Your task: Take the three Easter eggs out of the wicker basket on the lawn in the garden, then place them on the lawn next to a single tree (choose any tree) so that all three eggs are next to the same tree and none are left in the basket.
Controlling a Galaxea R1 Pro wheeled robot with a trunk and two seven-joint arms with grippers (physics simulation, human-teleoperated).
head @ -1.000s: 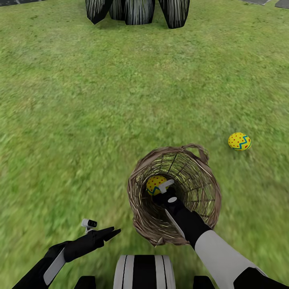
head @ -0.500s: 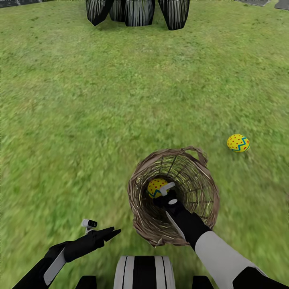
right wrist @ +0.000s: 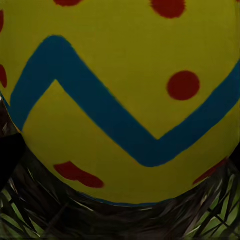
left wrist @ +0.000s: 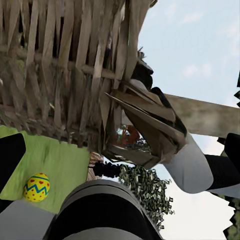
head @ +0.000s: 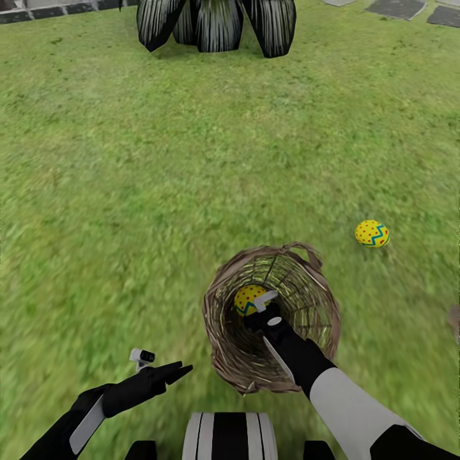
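The wicker basket (head: 317, 319) stands on the lawn (head: 128, 191) just ahead of my base. My right gripper (head: 260, 303) reaches down into it and is shut on a yellow Easter egg (head: 246, 298) with blue zigzags and red dots; up close, that egg (right wrist: 120, 100) has dark fingers at both of its sides. A second Easter egg (head: 372, 233) lies on the grass to the right of the basket, apart from it, and the same egg (left wrist: 36, 186) appears beyond the basket's woven wall (left wrist: 60, 75). My left gripper (head: 177, 368) hangs open and empty, left of the basket.
A dark striped shrub (head: 217, 22) stands at the far edge of the grass. Grey paving stones (head: 399, 7) lie at the far right. A brown patch (head: 455, 319) touches the right edge. Grass stretches wide between the basket and the shrub.
The whole picture has slid downward, so the camera moved. The basket looks slightly smaller, while the egg stays with my right gripper. The left arm holds its pose.
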